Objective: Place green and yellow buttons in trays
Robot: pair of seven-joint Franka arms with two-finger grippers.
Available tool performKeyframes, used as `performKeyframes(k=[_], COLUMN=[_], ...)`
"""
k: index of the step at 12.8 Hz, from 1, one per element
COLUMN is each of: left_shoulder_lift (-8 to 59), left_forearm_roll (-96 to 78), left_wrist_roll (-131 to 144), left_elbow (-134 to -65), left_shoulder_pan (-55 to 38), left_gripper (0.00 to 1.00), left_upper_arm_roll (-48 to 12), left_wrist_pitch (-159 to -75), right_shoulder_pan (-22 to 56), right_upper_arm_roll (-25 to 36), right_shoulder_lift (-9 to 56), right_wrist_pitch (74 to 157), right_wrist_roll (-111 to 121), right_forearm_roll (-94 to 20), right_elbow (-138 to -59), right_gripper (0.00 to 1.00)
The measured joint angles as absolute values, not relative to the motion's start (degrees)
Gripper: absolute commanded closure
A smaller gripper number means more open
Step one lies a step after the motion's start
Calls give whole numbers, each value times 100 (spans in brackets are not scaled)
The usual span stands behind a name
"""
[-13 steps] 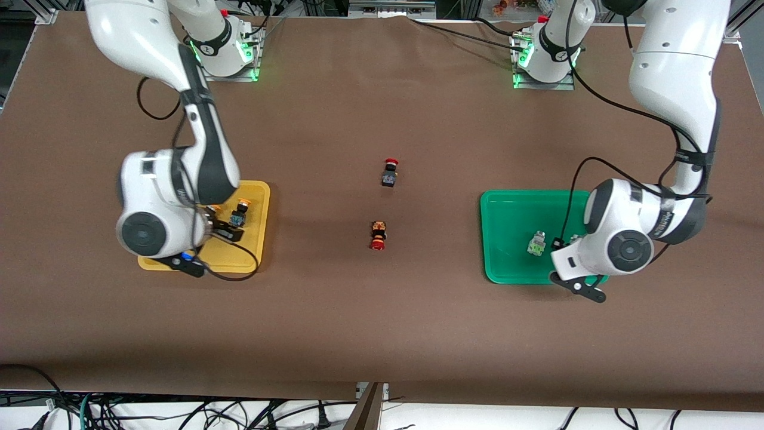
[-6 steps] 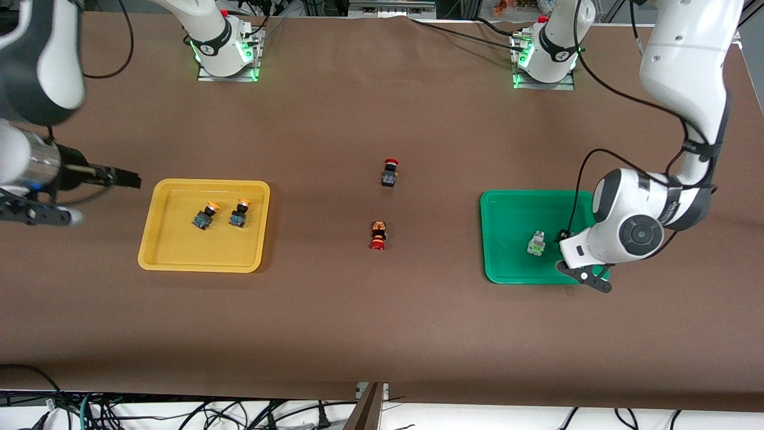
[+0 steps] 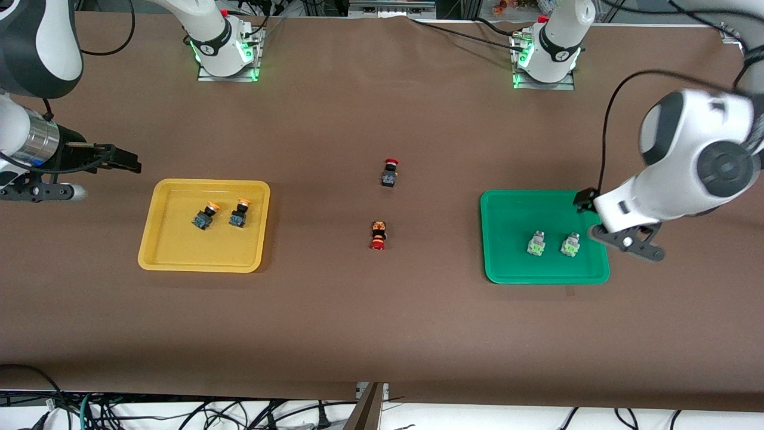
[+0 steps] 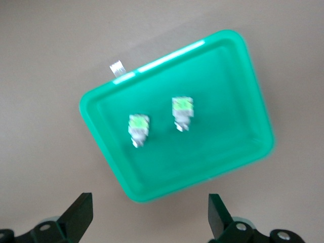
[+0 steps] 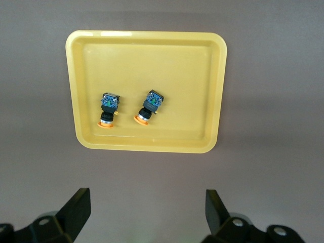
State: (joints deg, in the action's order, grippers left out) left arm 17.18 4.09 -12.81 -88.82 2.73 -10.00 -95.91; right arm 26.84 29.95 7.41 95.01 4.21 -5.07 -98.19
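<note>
Two yellow buttons (image 3: 206, 215) (image 3: 240, 212) lay side by side in the yellow tray (image 3: 179, 254), not touching. Two green buttons (image 3: 536, 243) (image 3: 570, 244) lay side by side in the green tray (image 3: 507, 209). The left gripper (image 4: 149, 217) hung over the table beside the green tray, jaws spread and empty. The right gripper (image 5: 147, 215) hung beside the yellow tray, jaws spread and empty. Two red-capped buttons (image 3: 389, 172) (image 3: 378, 235) lay mid-table between the trays.
</note>
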Motion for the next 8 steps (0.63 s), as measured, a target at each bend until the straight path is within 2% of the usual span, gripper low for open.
performKeyframes(k=[2,4,5,8], left_shoulder_lift=[1604,1354,1124,428], left_forearm_roll=[115,40,23,13], left_wrist_roll=[-964,-348,29,624], left_elbow=[-8366,-8221,-8303,-8855], left_shoulder_pan=[316,310,245,-142], left_gripper=[0,0,0,0], left_upper_arm_roll=[-964,-884,-739,-350], left_wrist_pitch=[-9055,-8959,-8957,-8964], right_shoulder_pan=[2691,2507,2108,354], right_upper_arm_roll=[2995,2859,2451,382], right_shoulder_lift=[739,719,695,645], right_wrist_pitch=[9543,9551,9552,9544], right_wrist_roll=[421,421,421,420], right_forearm_roll=[-502,-502,-501,-371], right_elbow=[-9767,-9719,-9706,-9688], right_gripper=[0,0,0,0])
